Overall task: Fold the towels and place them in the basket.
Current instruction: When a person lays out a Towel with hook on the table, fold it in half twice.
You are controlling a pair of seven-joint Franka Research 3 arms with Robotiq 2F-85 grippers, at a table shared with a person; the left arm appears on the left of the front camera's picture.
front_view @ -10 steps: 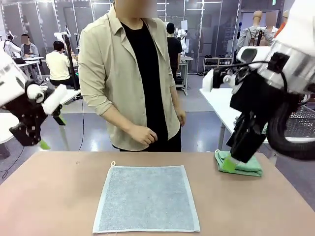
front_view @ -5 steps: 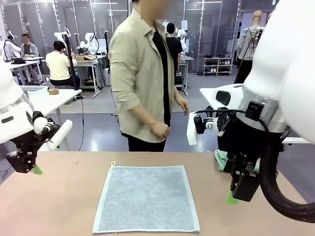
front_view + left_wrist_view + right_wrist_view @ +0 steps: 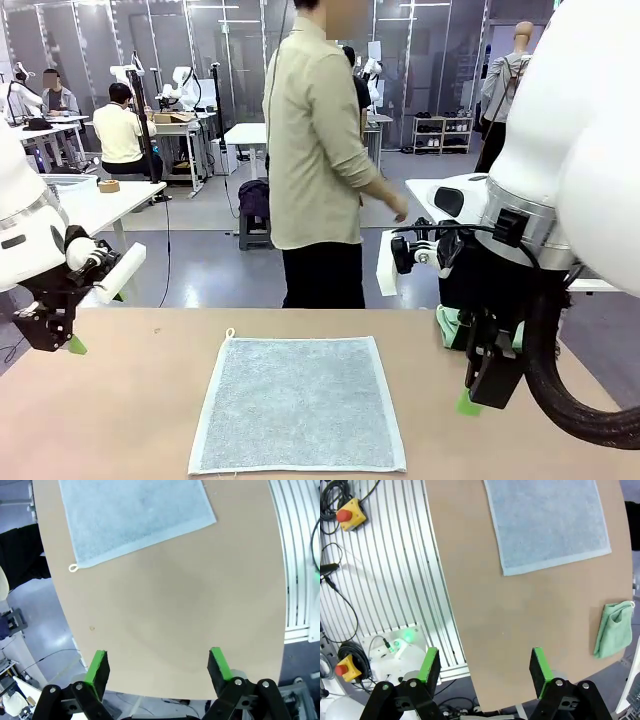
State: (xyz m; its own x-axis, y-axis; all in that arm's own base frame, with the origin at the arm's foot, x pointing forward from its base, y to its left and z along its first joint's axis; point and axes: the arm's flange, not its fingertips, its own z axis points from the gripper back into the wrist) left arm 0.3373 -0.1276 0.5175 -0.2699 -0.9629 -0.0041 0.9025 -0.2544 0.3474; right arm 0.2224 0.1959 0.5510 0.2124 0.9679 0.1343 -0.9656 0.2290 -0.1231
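Note:
A pale blue towel (image 3: pixel 298 403) lies flat and unfolded on the middle of the brown table (image 3: pixel 120 410), its small loop (image 3: pixel 229 333) at the far left corner. A folded mint green towel (image 3: pixel 449 326) sits at the far right, mostly hidden behind my right arm. My right gripper (image 3: pixel 469 401) hangs open just in front of that towel and holds nothing. At the table's left edge my left gripper (image 3: pixel 74 345) is open and holds nothing too. In the wrist views the left gripper (image 3: pixel 158 666) and the right gripper (image 3: pixel 484 665) hover over bare tabletop. The pale blue towel (image 3: pixel 132 515) (image 3: pixel 547 522) lies ahead of each, and the mint green towel (image 3: pixel 612 629) is off to one side. Part of the basket shows at the lower right edge of the right wrist view, and the grey towel is out of view.
A person (image 3: pixel 320 150) stands at the far side, turned sideways, one hand (image 3: pixel 398 211) held forward. A white table (image 3: pixel 445 195) stands behind on the right. A slatted aluminium base (image 3: pixel 380 565) with yellow stop buttons (image 3: pixel 347 516) borders the table's near edge.
My right gripper has left the mint green towel and dropped nearer the front. My left gripper has lowered to the table's left edge. The person has turned sideways and stepped right.

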